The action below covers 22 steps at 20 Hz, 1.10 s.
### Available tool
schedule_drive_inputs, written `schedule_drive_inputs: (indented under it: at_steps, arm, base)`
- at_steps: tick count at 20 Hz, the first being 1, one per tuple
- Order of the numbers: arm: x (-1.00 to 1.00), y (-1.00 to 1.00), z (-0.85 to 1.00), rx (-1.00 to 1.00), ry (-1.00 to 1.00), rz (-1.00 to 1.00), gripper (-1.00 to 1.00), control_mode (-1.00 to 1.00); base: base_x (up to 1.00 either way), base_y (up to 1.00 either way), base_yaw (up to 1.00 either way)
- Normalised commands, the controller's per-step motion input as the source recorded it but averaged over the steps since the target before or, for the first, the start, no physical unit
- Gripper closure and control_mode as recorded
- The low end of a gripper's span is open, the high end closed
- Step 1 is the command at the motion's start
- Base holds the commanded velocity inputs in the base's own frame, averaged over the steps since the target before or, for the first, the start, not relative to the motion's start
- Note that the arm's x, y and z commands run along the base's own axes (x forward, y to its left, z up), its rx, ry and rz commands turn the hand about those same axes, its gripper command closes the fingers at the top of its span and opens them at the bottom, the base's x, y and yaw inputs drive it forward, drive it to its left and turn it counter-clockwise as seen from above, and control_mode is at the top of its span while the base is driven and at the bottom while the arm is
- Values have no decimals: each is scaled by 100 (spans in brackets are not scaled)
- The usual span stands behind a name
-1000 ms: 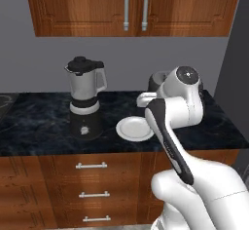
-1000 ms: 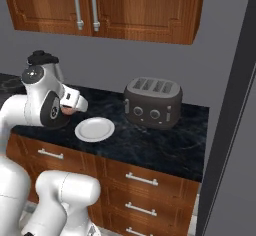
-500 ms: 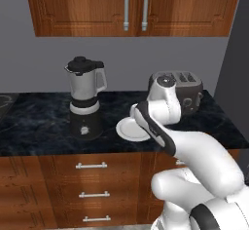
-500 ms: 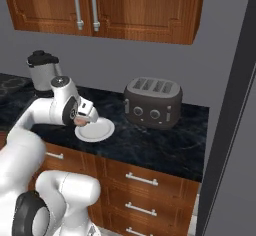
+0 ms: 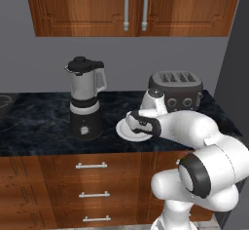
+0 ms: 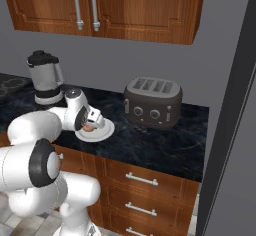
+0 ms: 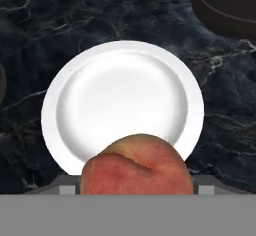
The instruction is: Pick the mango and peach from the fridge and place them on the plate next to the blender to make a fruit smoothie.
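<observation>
Since a second ago the arm has swung down and forward: the hand that stood raised over the counter edge now hangs low above the plate (image 7: pixel 122 105), with the base views unchanged, so the base has not driven.

Peach (image 7: pixel 136 166): in my gripper (image 6: pixel 90 125), reddish-pink, sitting at 6 o'clock in the hand view and overlapping the plate's near rim. The fingertips show on either side of the fruit, and the jaws are plainly closed on it; it does not rest on anything I can see. In the right base view a reddish spot shows at the hand, just above the plate.

Plate: bare, white, nothing on it. It lies on the dark marbled counter (image 5: pixel 39 122), with the blender (image 5: pixel 85 97) at its 9 o'clock in the left base view and the toaster (image 6: pixel 152 102) at about 2 o'clock in the right base view.

Progress, as I judge it: the peach is fetched and brought over the target but not yet set down. Release is the step in hand. I see no mango on the plate or counter, so I take that fruit as still to be collected. The grey slab at 3 o'clock in both base views may be the fridge's side; I cannot tell for sure.

Roughly a third done.
</observation>
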Motion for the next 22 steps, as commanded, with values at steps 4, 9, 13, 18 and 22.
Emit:
schedule_drive_inputs:
  at_steps: [4,9,13,18,22]
  arm:
    - [53,12,-23,0,6,0,100,-100]
    - [48,18,-28,-1,12,0,100,-100]
    - [48,17,-38,0,10,0,-100,-100]
    - [5,1,-20,0,4,0,-100,-100]
    - [-18,-10,7,0,0,-4,-100,-100]
  base:
    - [0,0,0]
    - [0,0,0]
    - [0,0,0]
    - [0,0,0]
    - [0,0,0]
